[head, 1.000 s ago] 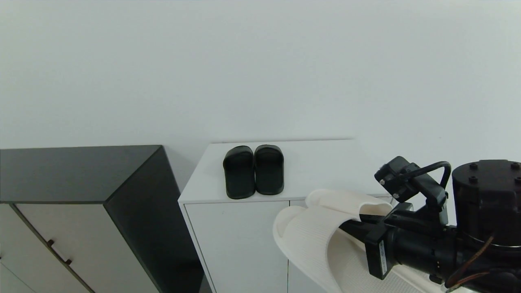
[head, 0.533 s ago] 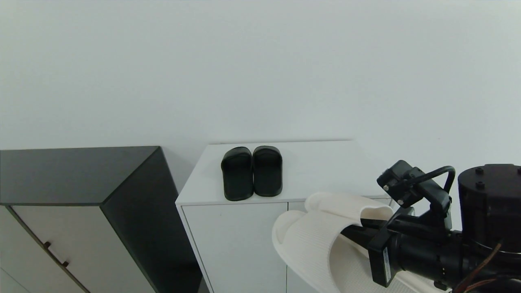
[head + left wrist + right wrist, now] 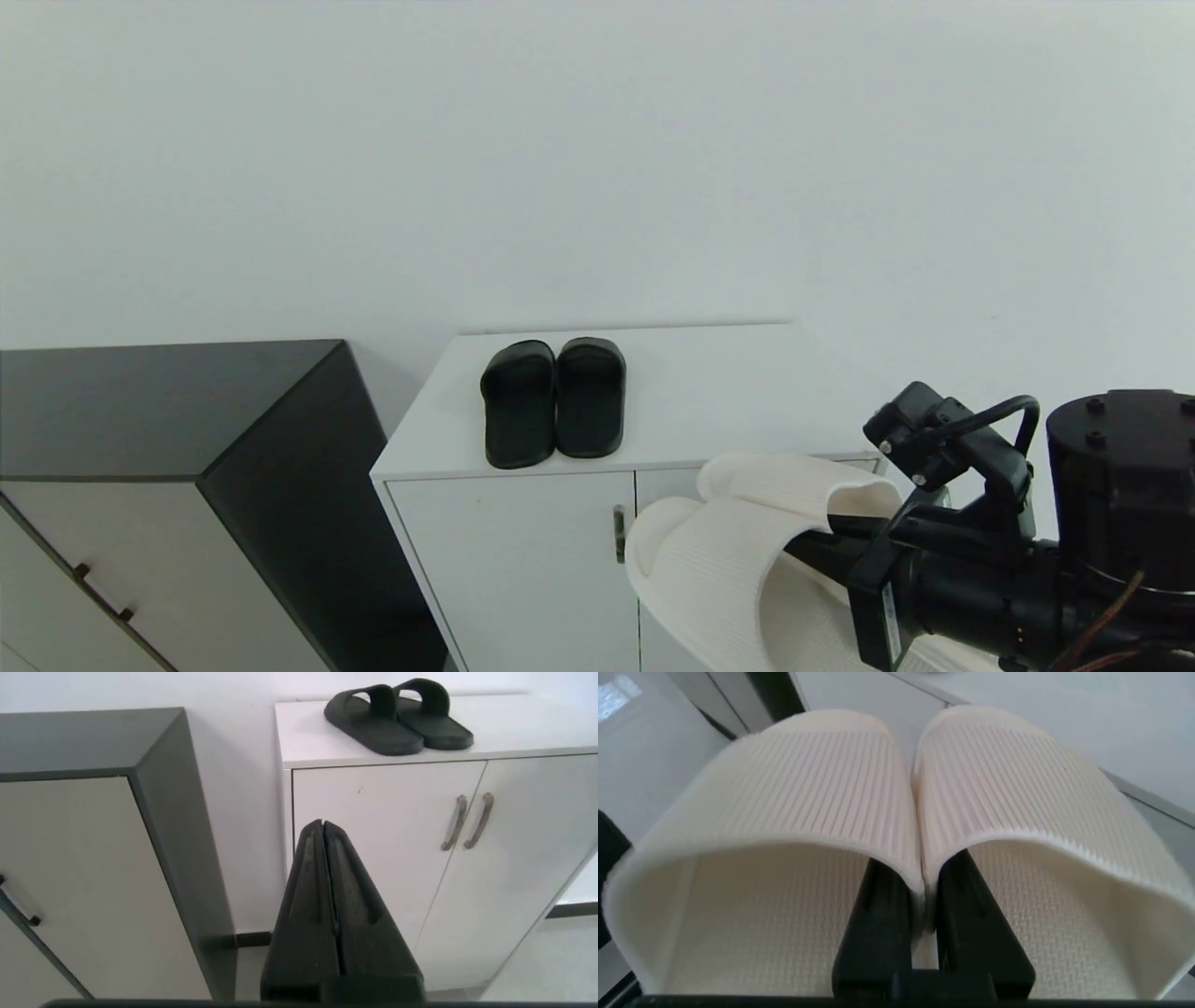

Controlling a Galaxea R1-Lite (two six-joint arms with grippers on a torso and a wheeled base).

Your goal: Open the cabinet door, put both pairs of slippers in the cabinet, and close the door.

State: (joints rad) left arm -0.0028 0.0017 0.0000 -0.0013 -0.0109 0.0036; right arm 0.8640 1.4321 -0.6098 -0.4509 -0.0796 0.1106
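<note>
Head view: The right gripper (image 3: 822, 537) sits low on the right, in front of the right side of the white cabinet (image 3: 728, 392). Its fingers run in under the straps of the white slippers (image 3: 719, 569), which are held as a pair, side by side, off any surface. The black slippers (image 3: 553, 401) lie side by side on the cabinet top, on its left half near the front edge. The doors (image 3: 523, 569) are shut. A dark cabinet (image 3: 168, 401) stands just to the left of the white one.

Left wrist view: The fingers of the left gripper (image 3: 323, 831) are pressed flat together with nothing between them. The gripper is low, facing the white cabinet's left door. Two upright handles (image 3: 455, 821) sit side by side at the seam between the shut doors. The black slippers rest on top.

Right wrist view: One finger (image 3: 878, 910) goes under each strap. The inner strap edges are pinched between the two fingers, so the grip is narrow and clamped on the pair.
</note>
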